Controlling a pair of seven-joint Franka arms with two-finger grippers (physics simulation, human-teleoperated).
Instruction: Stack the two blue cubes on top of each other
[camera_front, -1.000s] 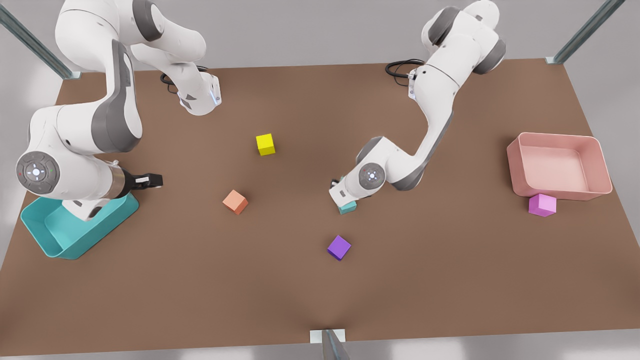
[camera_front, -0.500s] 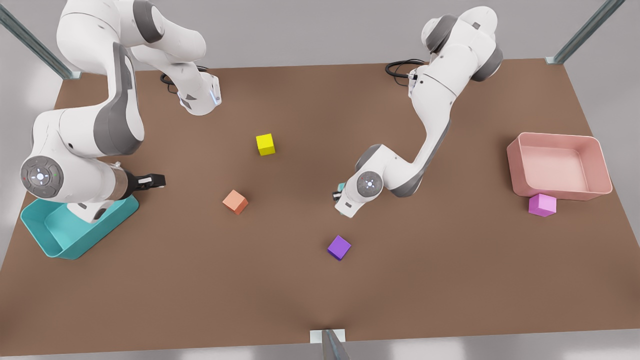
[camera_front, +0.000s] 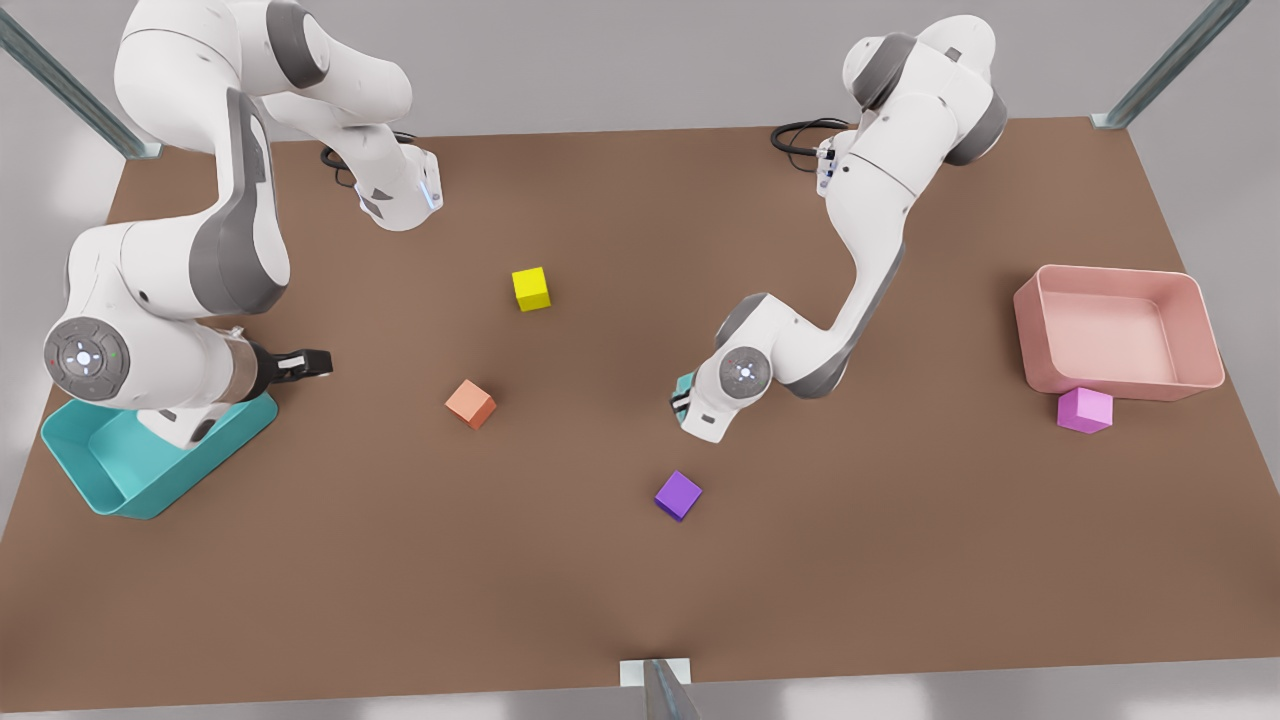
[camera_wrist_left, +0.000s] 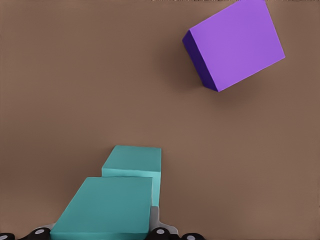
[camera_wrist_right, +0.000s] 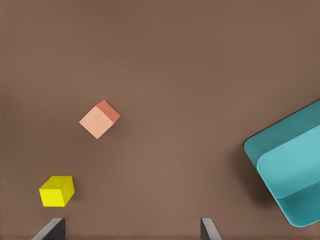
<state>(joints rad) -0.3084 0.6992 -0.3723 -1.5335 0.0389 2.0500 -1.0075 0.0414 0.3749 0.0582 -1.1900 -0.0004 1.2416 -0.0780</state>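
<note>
— What's on the brown table (camera_front: 900, 560)?

— I see my left gripper (camera_front: 684, 392) mid-table, clamped on one blue cube (camera_wrist_left: 107, 207) and holding it in the air. The second blue cube (camera_wrist_left: 134, 162) sits on the table just below it, with the purple cube (camera_front: 678, 494) nearer the front edge.

— And the other arm?

— My right gripper (camera_front: 300, 364) waits by the teal tray (camera_front: 105, 480) at the front view's left, fingers spread and empty. The orange cube (camera_front: 470, 403) and yellow cube (camera_front: 531, 288) lie between the arms.

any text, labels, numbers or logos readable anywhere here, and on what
None: no readable words, numbers or logos anywhere.
The cubes, the teal tray, the pink tray and the table are plain.
Round joint caps on the arms show small symbols and coloured dots, not letters.
</note>
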